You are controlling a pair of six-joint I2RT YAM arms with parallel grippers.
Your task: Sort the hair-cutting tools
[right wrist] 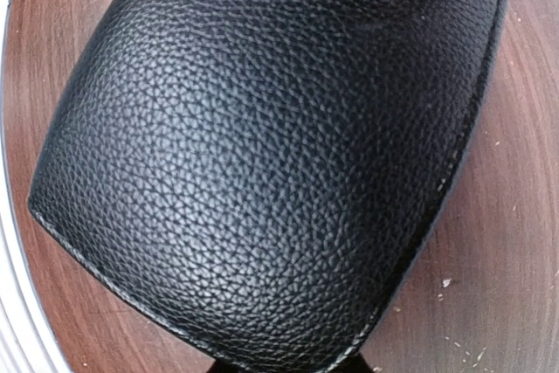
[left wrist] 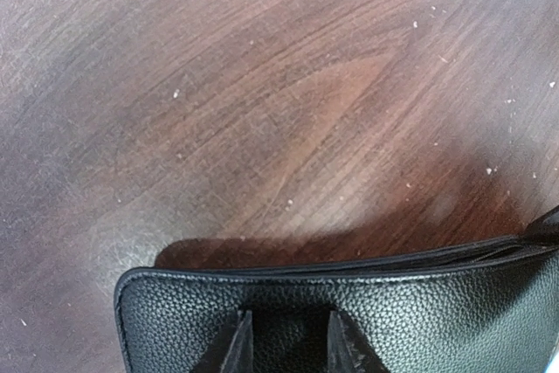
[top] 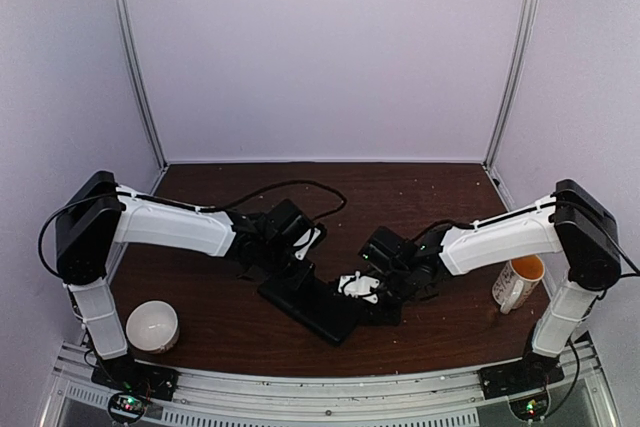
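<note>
Both arms fold inward, low over the case (top: 322, 315) at frame centre. Left claw (left wrist: 288, 348) half-wide, tips over its edge; right claw (top: 362, 285) state cannot be told.

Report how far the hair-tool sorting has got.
Done: nothing visibly sorted; no scissors or clips show in any view. In hand: the left hand and right hand are both at the black case, the left one's fingers over its edge; whether either grips it is unclear. Left: seemingly everything: finding the tools and sorting them.
</note>
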